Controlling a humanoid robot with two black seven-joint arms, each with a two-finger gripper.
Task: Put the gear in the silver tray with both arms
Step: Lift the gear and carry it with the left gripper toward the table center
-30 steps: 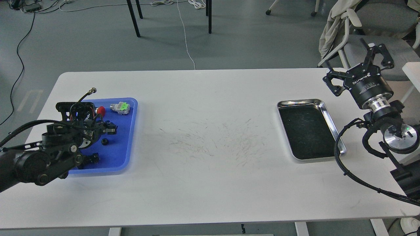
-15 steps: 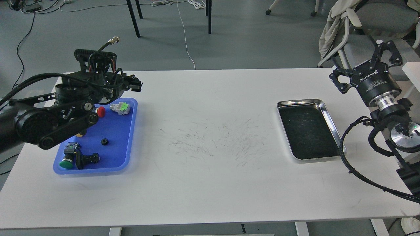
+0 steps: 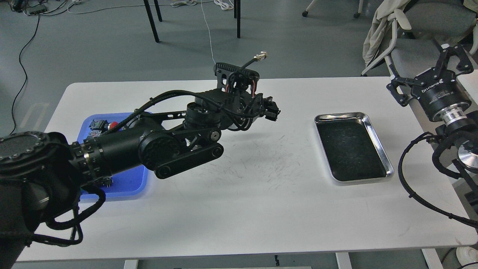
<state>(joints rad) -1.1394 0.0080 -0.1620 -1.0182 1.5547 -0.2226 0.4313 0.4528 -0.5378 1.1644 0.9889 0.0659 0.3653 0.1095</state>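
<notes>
At the lower left of the frame the left arm (image 3: 123, 149) enters, thick and black, and reaches up and to the right across the white table (image 3: 239, 209). Its far end, the left gripper (image 3: 272, 111), hangs above the middle of the table, left of the silver tray and well apart from it. This gripper is dark and seen from the side, so I cannot tell if its fingers are closed or apart, and I cannot tell if they carry a gear. Behind the arm, at the left, lies a blue tray (image 3: 129, 179); the arm hides most of it, and only a red knob (image 3: 114, 124) and some small dark parts show near its far edge.

The silver tray (image 3: 378, 144) lies flat on the right part of the table. Its long axis runs from near to far, turned a little, so that the far end leans toward the left of the frame. Its rim is shiny and its bottom is dark, and nothing lies inside it.

The table surface has many fine dark scratches in the middle.

At the right edge the right arm (image 3: 455, 130) rises beside the table. The right gripper (image 3: 429, 69) is in the upper right, past the table corner, with its two fingers spread wide and nothing between them.

Farther away is a grey floor with cables, black table legs and a chair (image 3: 410, 37) with a pale cloth (image 3: 384, 26) over it.
</notes>
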